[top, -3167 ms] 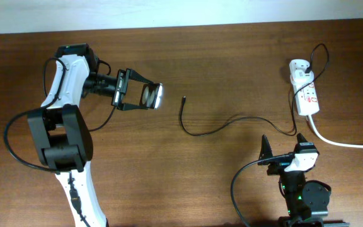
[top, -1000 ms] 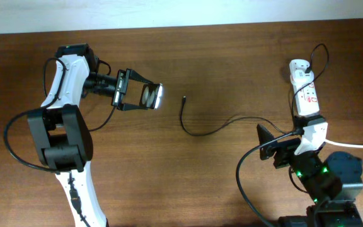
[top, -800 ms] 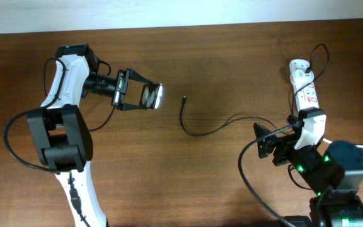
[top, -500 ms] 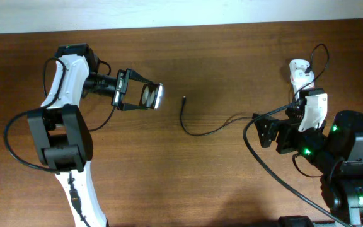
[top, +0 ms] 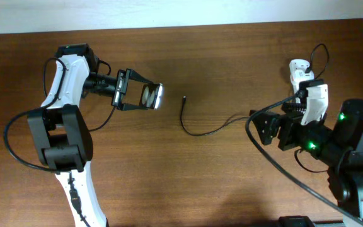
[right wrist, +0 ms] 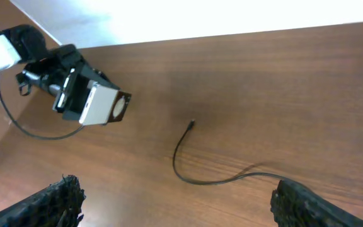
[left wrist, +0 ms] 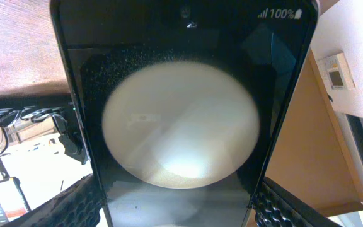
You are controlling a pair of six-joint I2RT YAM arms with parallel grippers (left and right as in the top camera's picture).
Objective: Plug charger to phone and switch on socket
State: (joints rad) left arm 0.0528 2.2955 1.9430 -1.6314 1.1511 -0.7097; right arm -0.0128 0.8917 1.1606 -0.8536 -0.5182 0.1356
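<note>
While my left gripper clamps the phone, the charger tip lies well left of my right gripper, jaws spread.

One phone, one charger, one socket, two arms, one table.

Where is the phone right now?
In the overhead view, the phone is on the left, held in the left gripper, left of the charger tip.
</note>
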